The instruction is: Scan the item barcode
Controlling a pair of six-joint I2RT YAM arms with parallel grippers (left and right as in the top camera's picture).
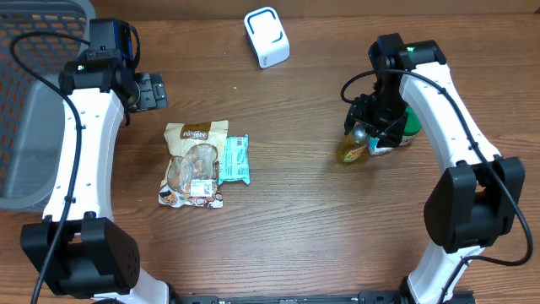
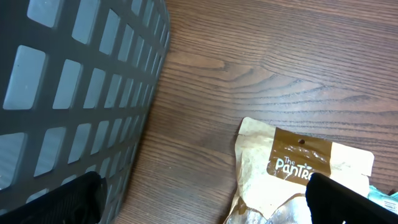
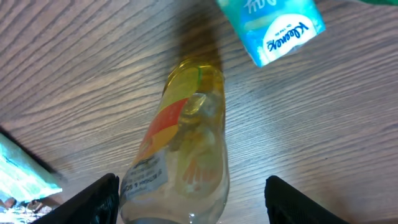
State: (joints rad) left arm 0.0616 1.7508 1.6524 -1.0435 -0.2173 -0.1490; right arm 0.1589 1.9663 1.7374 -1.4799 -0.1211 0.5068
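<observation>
A bottle of yellow liquid point(image 3: 186, 149) with an orange-and-white label stands upright on the wooden counter point(image 1: 295, 219). The right hand point(image 3: 191, 193) is directly over it. Its dark fingers point(image 3: 93, 199) stand apart, one on each side of the bottle, so the hand is open and not clamped on it. A Kleenex tissue pack point(image 3: 277, 25) lies just beside the bottle, on its right. Well to the bottle's left is a Pantree snack bag point(image 1: 194, 165). A teal packet point(image 1: 234, 160) touches the bag's edge on the side nearer the bottle. Farther left again, the left hand point(image 1: 150, 90) is spread wide and empty, next to a grey basket point(image 1: 34, 127). Beyond the bottle and to its left sits a white box-shaped device point(image 1: 267, 36) with blue trim.
</observation>
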